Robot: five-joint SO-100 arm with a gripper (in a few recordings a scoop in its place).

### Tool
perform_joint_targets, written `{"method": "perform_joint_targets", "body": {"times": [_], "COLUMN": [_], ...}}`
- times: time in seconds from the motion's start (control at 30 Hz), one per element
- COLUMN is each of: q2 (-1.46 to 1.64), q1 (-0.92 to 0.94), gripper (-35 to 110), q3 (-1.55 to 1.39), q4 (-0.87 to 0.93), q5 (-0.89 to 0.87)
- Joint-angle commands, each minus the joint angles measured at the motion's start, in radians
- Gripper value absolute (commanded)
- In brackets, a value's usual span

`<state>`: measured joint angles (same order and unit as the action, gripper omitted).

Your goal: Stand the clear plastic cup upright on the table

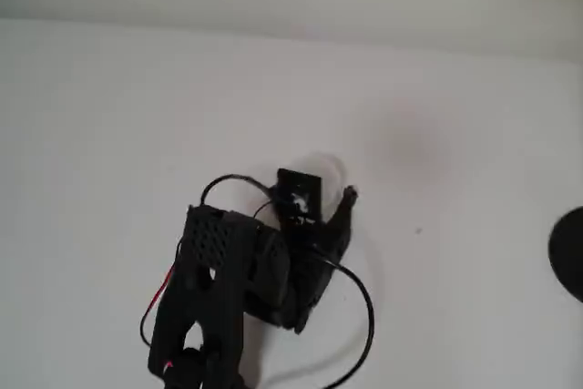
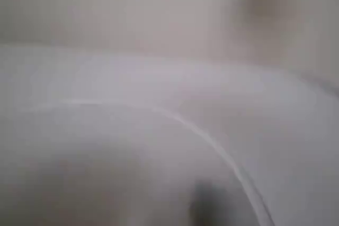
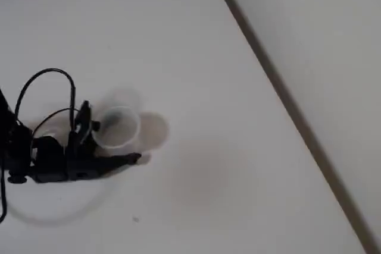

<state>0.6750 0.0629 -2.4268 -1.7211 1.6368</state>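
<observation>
overhead view: black arm lower centre of frame, hand (image 1: 323,190) reaching toward the upper right over the white table (image 1: 109,116). clear plastic cup (image 1: 326,170) faint at the hand's tip, between the spread fingers. fixed view: cup (image 3: 117,127) at left centre, round rim visible, sitting against the black plate, one finger (image 3: 128,159) lying below it. hand looks open around the cup. wrist view: blurred, curved rim line only.
</observation>
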Motion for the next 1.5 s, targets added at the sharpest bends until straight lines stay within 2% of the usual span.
{"method": "perform_joint_targets", "body": {"times": [0.0, 0.17, 0.27, 0.43, 0.63, 0.8, 0.93, 1.03, 1.1, 1.23, 1.37, 1.47], "q2": [-0.008, 0.176, 0.414, 0.867, 1.419, 1.812, 2.014, 2.121, 2.212, 2.393, 2.571, 2.614], "q1": [0.002, 0.044, 0.061, 0.075, 0.095, 0.107, 0.144, 0.201, 0.224, 0.202, 0.061, -0.049], "gripper": [70, 72, 72, 72, 72, 72, 58, 35, 24, 15, 7, 0], "q3": [-0.011, -0.061, -0.137, -0.225, -0.212, -0.179, -0.12, -0.091, -0.087, -0.121, -0.227, -0.311], "q4": [-0.035, 0.06, 0.236, 0.638, 1.313, 1.77, 2.085, 2.299, 2.464, 2.76, 2.95, 2.997], "q5": [0.028, -0.017, -0.091, -0.193, -0.35, -0.492, -0.721, -0.999, -1.14, -1.35, -1.422, -1.44]}}
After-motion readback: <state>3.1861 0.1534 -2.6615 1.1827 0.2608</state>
